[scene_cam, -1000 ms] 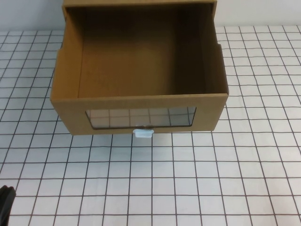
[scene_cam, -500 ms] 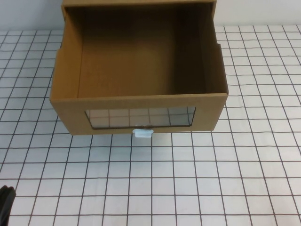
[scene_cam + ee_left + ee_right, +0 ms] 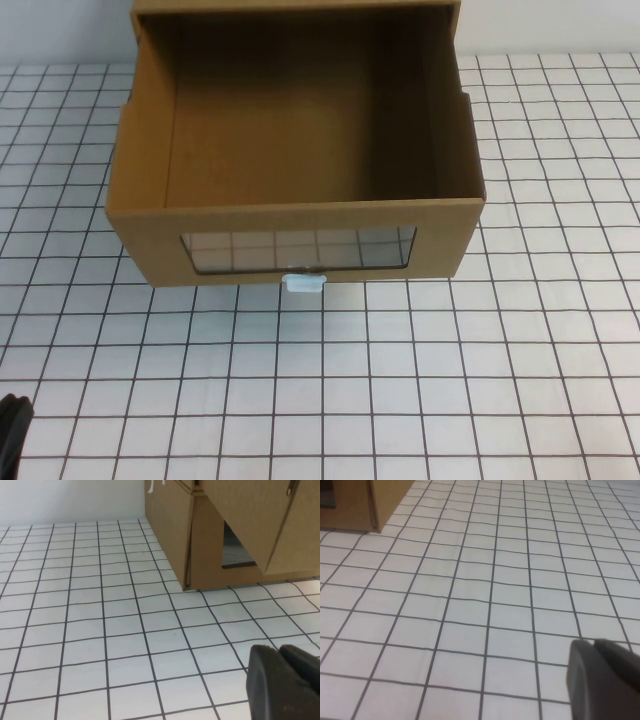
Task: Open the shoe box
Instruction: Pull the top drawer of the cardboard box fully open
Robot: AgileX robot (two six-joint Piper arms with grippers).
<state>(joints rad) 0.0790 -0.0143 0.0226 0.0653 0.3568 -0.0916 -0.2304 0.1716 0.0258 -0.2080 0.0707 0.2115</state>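
Shoe box (image 3: 300, 215): brown cardboard, drawer type, sits at far-centre of the white grid-lined table (image 3: 400, 380), back end near the pale wall (image 3: 60, 30). Drawer is pulled out toward robot side, top open, brown inner floor and side walls visible from high cam. Outer sleeve (image 3: 300, 5) shows only as a strip at the far end. Front panel has a clear window (image 3: 298, 249); grid lines show through it. Small white pull tab (image 3: 304, 283) sits at bottom edge of the front panel, centre, raised above the table.

L gripper (image 3: 12, 425): at near-left corner of table, low, well apart from box; only a dark edge shows in high view. L wrist cam: fingers (image 3: 295, 680) look pressed together, nothing between them; box corner and window visible ahead.

R gripper (image 3: 594, 642): outside high view. R wrist cam: over bare grid, box corner far off. Jaws together, holding nothing.
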